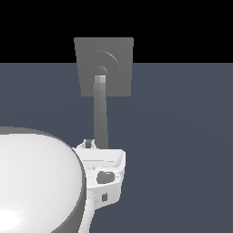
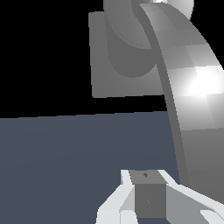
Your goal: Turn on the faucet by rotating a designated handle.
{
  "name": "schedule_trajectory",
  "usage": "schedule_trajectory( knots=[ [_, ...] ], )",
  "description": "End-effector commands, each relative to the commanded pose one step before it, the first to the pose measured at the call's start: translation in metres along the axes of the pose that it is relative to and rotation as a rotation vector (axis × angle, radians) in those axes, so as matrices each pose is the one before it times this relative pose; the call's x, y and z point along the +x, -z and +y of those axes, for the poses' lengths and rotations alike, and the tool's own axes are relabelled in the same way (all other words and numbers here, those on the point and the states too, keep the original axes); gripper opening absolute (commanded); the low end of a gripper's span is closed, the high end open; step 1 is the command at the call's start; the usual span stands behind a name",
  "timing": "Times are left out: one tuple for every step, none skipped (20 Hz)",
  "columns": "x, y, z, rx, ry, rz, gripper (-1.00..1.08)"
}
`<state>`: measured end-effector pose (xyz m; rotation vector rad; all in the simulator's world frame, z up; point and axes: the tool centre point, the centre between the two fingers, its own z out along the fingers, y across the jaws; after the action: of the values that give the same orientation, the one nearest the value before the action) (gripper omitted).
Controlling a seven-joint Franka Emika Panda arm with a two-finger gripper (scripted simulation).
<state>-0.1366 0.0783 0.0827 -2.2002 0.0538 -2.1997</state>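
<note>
The faucet is a flat grey square plate with raised round rings, standing at the back centre of the exterior view. The handle is a long grey bar with a paler square end at the rings, and it runs from the plate towards my hand. My gripper sits at the bar's near end, partly hidden behind the white arm. In the wrist view the plate is ahead, and the handle sweeps close beside one grey-padded fingertip. The second finger is not clearly shown.
My glossy white arm fills the exterior view's lower left and hides what is behind it. A dark blue-grey floor spreads around the faucet.
</note>
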Motion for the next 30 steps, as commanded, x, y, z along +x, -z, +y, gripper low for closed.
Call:
schedule_trajectory(
  knots=[
    [0.00204,-0.00066,0.01788,-0.01676,0.00751,0.00133,-1.0],
    [0.0003,0.00002,0.00361,0.0,0.0,0.0,-1.0],
    [0.0003,0.00002,0.00361,0.0,0.0,0.0,-1.0],
    [0.00029,0.00002,0.00361,0.0,0.0,0.0,-1.0],
    [0.00012,-0.00002,0.0036,-0.00004,0.00032,-0.00037,-1.0],
    [0.00029,0.00002,0.00361,0.0,0.0,0.0,-1.0],
    [0.00029,0.00002,0.0036,0.0,0.0,0.0,-1.0],
    [0.00029,0.00001,0.0036,0.0,0.0,0.0,-1.0],
    [0.00029,0.00001,0.0036,0.0,0.0,0.0,-1.0],
    [0.00028,0.00001,0.00359,0.0,0.0,0.0,-1.0],
    [0.00028,0.00001,0.00359,0.0,0.0,0.0,-1.0],
    [0.00014,-0.00002,0.00358,-0.00007,0.00038,-0.0003,-1.0],
    [0.00028,0.00001,0.00358,0.0,0.0,0.0,-1.0],
    [0.00027,0.00001,0.00357,0.0,0.0,0.0,-1.0],
    [0.00027,0.0,0.00357,0.0,0.0,0.0,-1.0],
    [0.00027,0.0,0.00356,0.0,0.0,0.0,-1.0],
    [0.00027,0.0,0.00356,0.0,0.0,0.0,-1.0],
    [0.0002,-0.00002,0.00355,-0.0001,0.00046,-0.00014,-1.0],
    [0.00026,0.0,0.00355,0.0,0.0,0.0,-1.0],
    [0.00025,-0.00001,0.00354,0.0,0.0,0.0,-1.0],
    [0.00025,-0.00001,0.00353,0.0,0.0,0.0,-1.0],
    [0.00024,-0.00002,0.00353,0.0,0.0,0.0,-1.0],
    [0.00024,-0.00002,0.00352,0.0,0.0,0.0,-1.0],
    [0.00022,-0.00004,0.00351,0.0,0.0,0.0,-1.0],
    [0.0,0.0,0.0,0.0,0.0,0.0,-1.0],
    [-0.00705,0.00636,-0.00746,0.00561,-0.00483,-0.01934,-1.0],
    [0.00267,-0.00013,0.00283,-0.00015,0.00012,0.00045,-1.0],
    [0.00267,-0.00013,0.00283,-0.00015,0.00012,0.00045,-1.0],
    [0.00266,-0.00013,0.00282,-0.00015,0.00012,0.00045,-1.0],
    [0.00273,-0.00011,0.00284,-0.00022,0.00017,0.00063,-1.0]
  ],
)
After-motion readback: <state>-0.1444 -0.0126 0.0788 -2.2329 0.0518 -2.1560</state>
